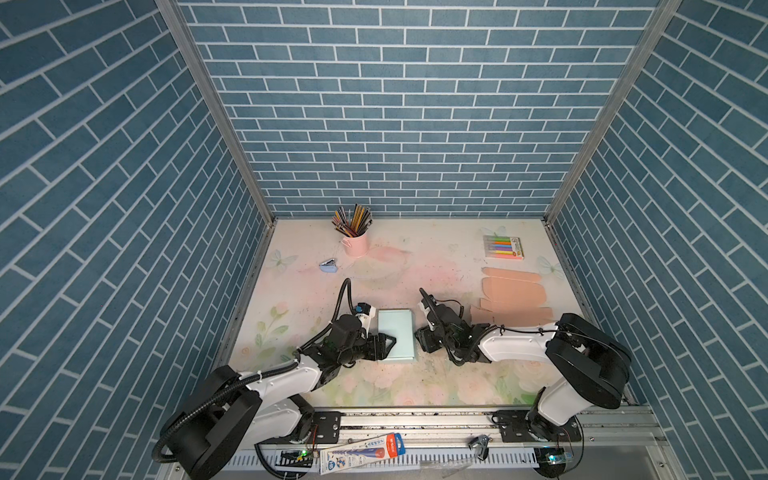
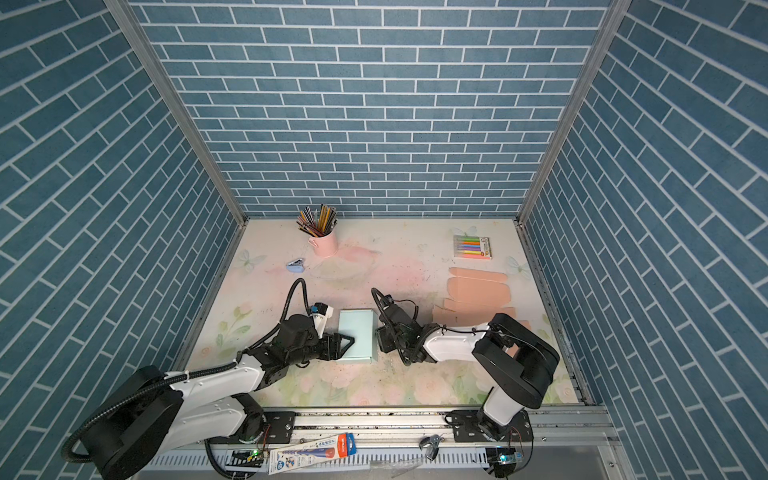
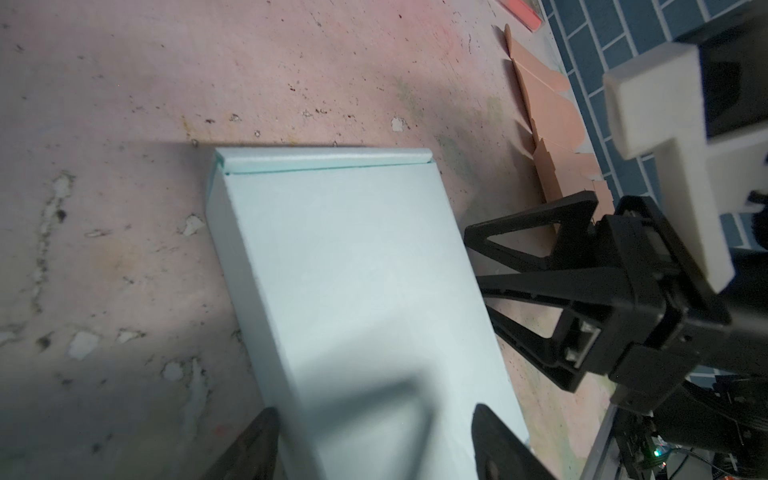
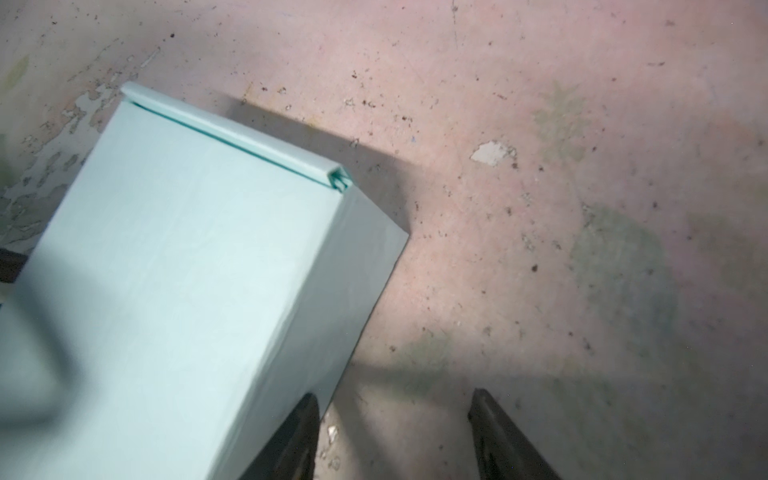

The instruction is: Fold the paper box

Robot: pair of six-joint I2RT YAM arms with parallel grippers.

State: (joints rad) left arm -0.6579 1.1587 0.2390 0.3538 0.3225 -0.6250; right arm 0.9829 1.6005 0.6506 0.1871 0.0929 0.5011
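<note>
1. Left rear of the tabletop [image 1: 291,374]: I see a small blue stapler-like object [image 1: 328,266]. A pink metal cup full of coloured pencils [image 1: 355,243] stands near the rear edge.

2. Left gripper [image 1: 386,347]: its jaws stand wide apart at the near left corner of the box. In the left wrist view one finger [image 3: 494,440] lies over the top face and the other sits beside the left wall. It clamps nothing.

3. Pale blue paper box [image 1: 397,332]: it lies flat around the middle of the tabletop, toward the front edge. It is closed, and its tuck flap [image 4: 237,133] is seated at the far end.

4. Right gripper [image 1: 419,340]: it sits just beside the box's right wall. Its jaws are spread, with bare tabletop between them.

5. Right edge: flat salmon cardboard blanks [image 1: 513,299] lie spread out. A clear pack of coloured markers [image 1: 503,247] lies near the right rear corner.
</note>
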